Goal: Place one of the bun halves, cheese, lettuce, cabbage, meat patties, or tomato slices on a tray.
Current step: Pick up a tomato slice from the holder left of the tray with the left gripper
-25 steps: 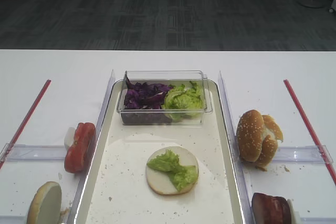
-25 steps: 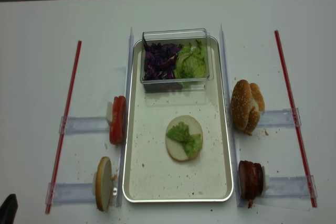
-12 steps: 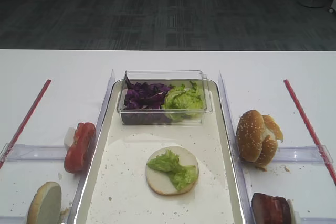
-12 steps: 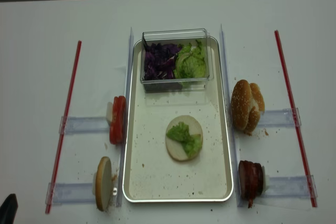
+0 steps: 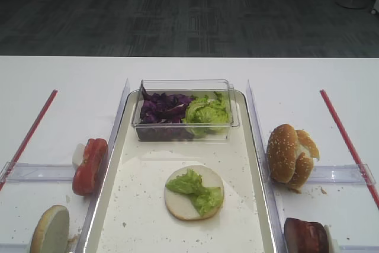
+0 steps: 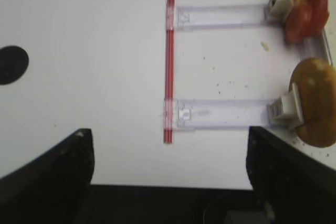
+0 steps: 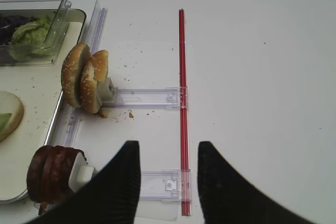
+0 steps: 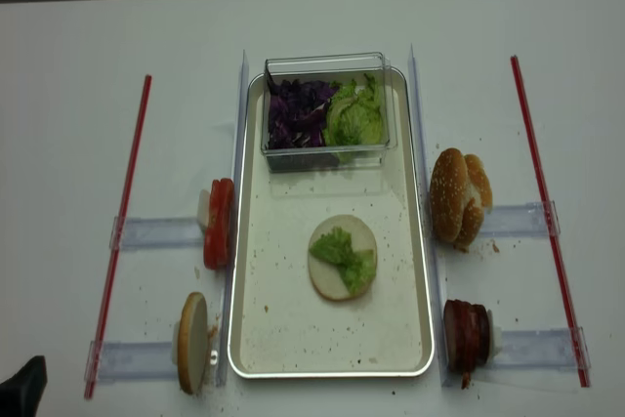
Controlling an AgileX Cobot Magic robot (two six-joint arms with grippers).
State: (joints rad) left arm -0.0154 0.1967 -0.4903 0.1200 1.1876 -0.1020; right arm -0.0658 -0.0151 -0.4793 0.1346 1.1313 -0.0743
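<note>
The cream tray (image 8: 283, 324) lies mid-table, holding a bun half (image 8: 342, 258) face up with lettuce (image 5: 195, 189) on it. Cabbage (image 8: 301, 114) and more lettuce (image 8: 355, 116) fill the tub at its far end. Tomato slices (image 8: 219, 223) and one bun half (image 8: 191, 342) stand on edge to the left. Two bun halves (image 7: 84, 78) and the meat patties (image 7: 50, 174) stand to the right. Cheese is out of view. My right gripper (image 7: 168, 145) hovers half open and empty right of the patties. My left gripper (image 6: 168, 132) is wide open at the near edge.
A red strip (image 8: 125, 222) runs along the left and another red strip (image 8: 547, 202) along the right. Clear plastic holders (image 8: 156, 233) prop the upright food. The clear tub (image 8: 327, 63) sits on the tray's far end. A black spot (image 6: 11, 64) marks the table.
A dark piece at the lower left corner of the realsense view shows a little more than before. The food and the tray have not moved.
</note>
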